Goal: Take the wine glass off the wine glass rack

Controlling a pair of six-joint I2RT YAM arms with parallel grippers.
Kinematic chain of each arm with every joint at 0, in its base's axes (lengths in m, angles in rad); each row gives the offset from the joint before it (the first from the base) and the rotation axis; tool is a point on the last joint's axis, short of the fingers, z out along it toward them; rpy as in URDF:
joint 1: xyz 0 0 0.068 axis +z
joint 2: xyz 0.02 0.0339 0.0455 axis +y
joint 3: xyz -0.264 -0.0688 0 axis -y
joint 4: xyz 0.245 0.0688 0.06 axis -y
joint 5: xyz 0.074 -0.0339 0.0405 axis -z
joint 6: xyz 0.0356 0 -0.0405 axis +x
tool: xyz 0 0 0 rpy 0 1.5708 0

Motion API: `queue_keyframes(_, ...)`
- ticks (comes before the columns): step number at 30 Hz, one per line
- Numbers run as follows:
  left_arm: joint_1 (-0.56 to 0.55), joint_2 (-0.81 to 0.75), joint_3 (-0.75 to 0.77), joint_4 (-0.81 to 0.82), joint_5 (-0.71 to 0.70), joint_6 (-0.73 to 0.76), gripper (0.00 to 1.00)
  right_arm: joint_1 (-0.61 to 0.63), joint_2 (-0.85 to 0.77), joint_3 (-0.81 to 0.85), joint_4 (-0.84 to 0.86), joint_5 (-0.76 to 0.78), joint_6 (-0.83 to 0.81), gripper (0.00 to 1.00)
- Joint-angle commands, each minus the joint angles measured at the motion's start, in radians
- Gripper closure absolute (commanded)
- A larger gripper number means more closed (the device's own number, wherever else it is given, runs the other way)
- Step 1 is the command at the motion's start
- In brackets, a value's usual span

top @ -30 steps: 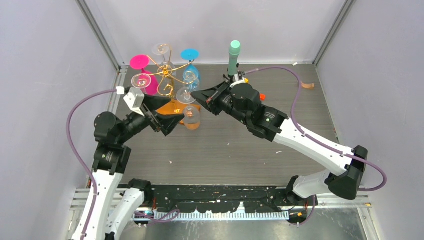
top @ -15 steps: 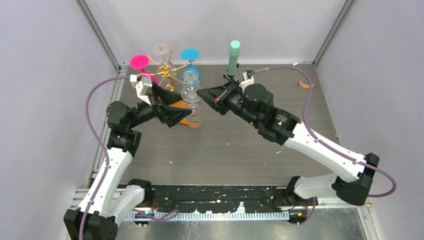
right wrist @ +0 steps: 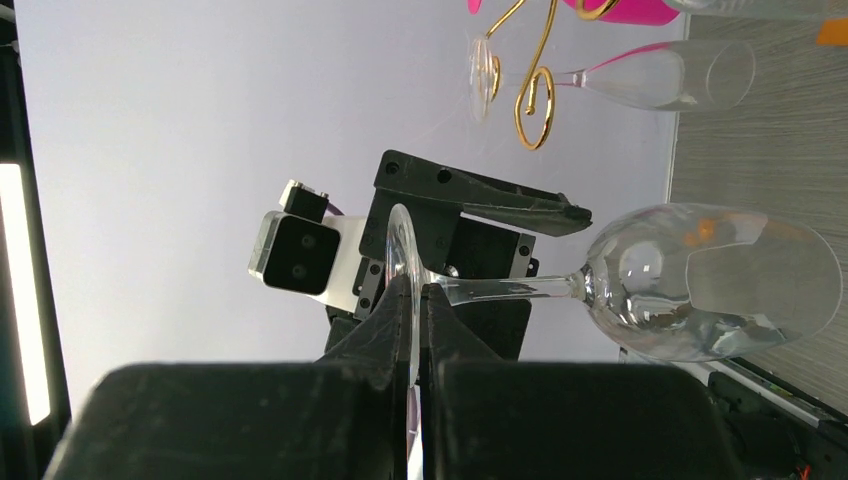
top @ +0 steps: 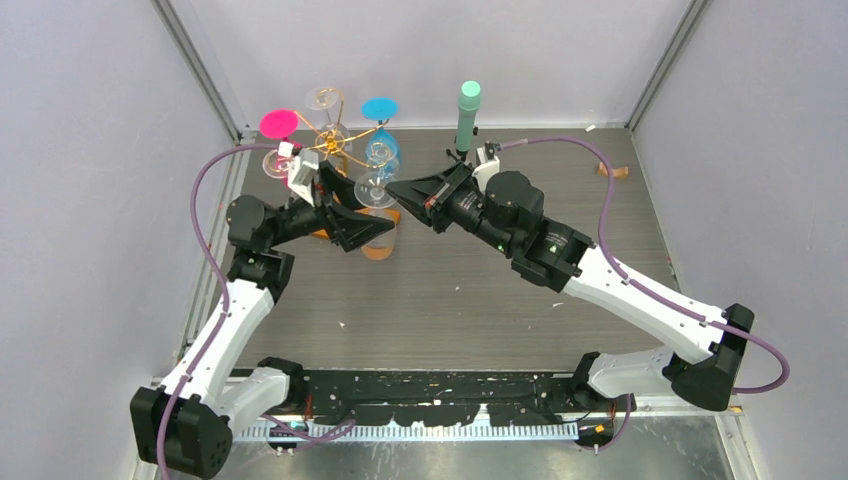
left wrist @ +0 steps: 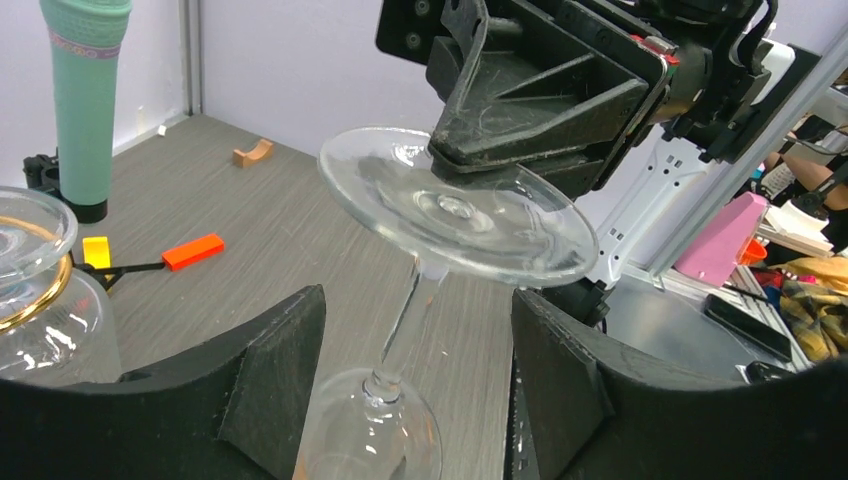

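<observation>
The gold wire wine glass rack [top: 335,147] on its flat wooden base stands in the far left corner of the grey wood-grain tabletop [top: 450,300]. The mint-green cylinder on a black tripod [top: 467,112] is to its right along the far edge. A pink-footed glass [top: 278,123] hangs on the rack's left side and a blue-footed glass [top: 380,108] on its right. Just in front of the rack, the clear wine glass [left wrist: 455,205] hangs foot up and tilted between the two grippers. The right gripper [right wrist: 412,300] pinches the foot's rim from the right. The left gripper [left wrist: 415,335] has a finger on each side of the stem, apart from it. A small orange block [left wrist: 193,251] lies on the tabletop near the tripod.
</observation>
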Motion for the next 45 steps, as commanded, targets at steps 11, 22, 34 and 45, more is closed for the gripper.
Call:
queue_keyframes(11,-0.019,0.04,0.126,-0.063,0.141,0.075,0.82,0.004,0.002,0.025,0.138,-0.047,0.046,1.0)
queue_keyframes(22,-0.019,0.013,0.125,-0.07,0.046,0.076,1.0,0.003,0.005,0.014,0.14,-0.052,0.034,0.6)
queue_keyframes(34,-0.019,-0.109,0.144,-0.155,-0.31,0.031,1.0,0.004,-0.15,-0.169,0.116,0.075,-0.107,0.25)
queue_keyframes(45,-0.019,-0.22,0.198,-0.267,-0.854,-0.305,1.0,0.004,-0.181,-0.291,0.347,-0.144,-0.299,0.15)
